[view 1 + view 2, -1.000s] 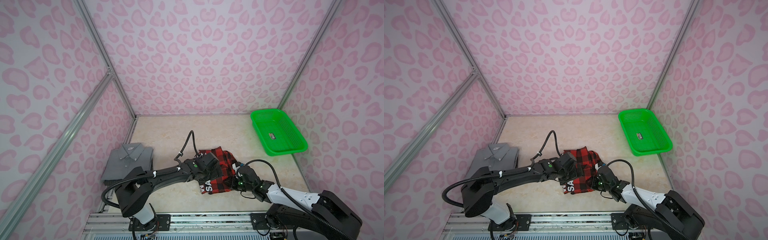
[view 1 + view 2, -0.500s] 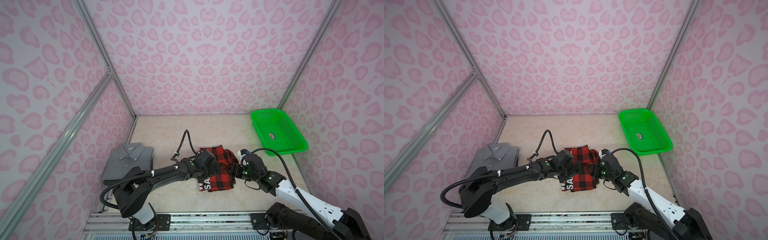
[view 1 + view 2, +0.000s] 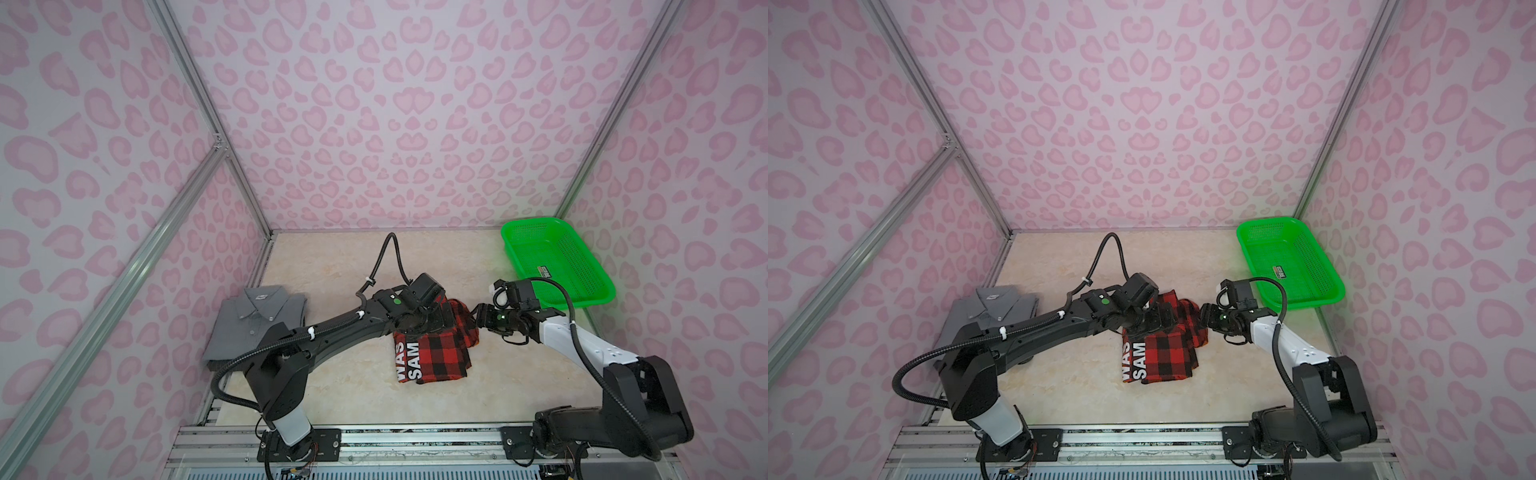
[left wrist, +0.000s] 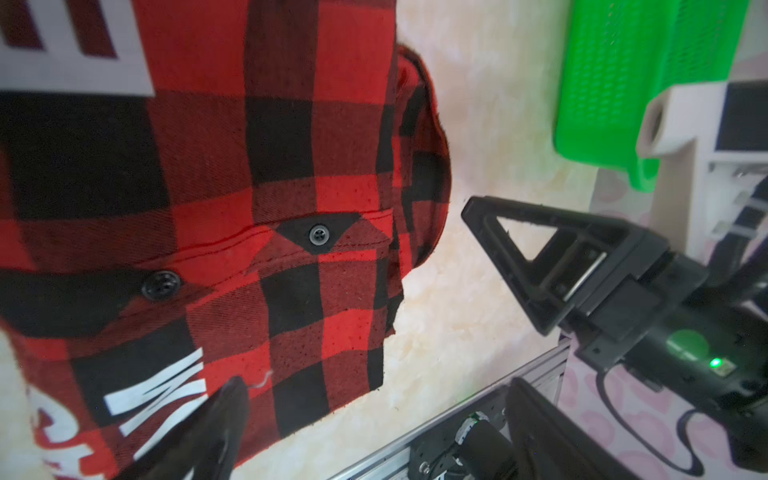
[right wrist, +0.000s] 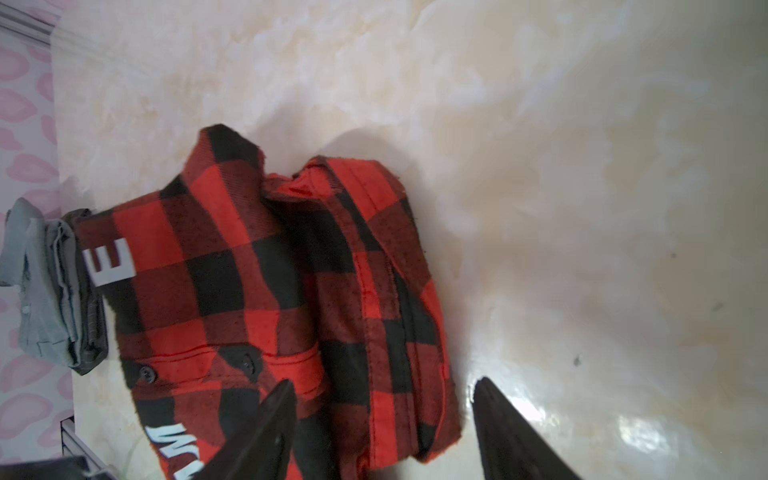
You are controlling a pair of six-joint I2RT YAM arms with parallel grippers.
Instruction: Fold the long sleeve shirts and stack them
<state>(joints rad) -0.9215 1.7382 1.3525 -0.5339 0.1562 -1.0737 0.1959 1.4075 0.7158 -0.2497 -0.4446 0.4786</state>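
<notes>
Change: right gripper (image 3: 478,318) has backed off the checked shirt (image 3: 442,353) since a second ago. It now sits just beside the shirt's right edge, clear of the cloth. Shirt is much as before; left arm has lifted and moved toward the back.
Cloth: soft brushed weave in large red and black squares, with black buttons (image 4: 319,235), a pointed pocket flap and white letters (image 3: 409,362) along the near left edge.
Shape: rough folded rectangle, with one rounded lump of cloth bulging on the right side.
Place: checked shirt lies flat in the middle of the table (image 3: 332,266).
Fingers, left: left gripper (image 4: 378,382) is over the far part of the checked shirt, spread wide with nothing between. Whether it touches the cloth is unclear.
Fingers, right: spread and empty.
Second shirt: grey shirt (image 3: 253,320) is plain smooth cloth, folded flat with the collar up. It lies by the left wall, apart from the checked one.
Surface: table is glossy, cream and marbled.
Far right corner: basket (image 3: 557,253) of green perforated plastic.
</notes>
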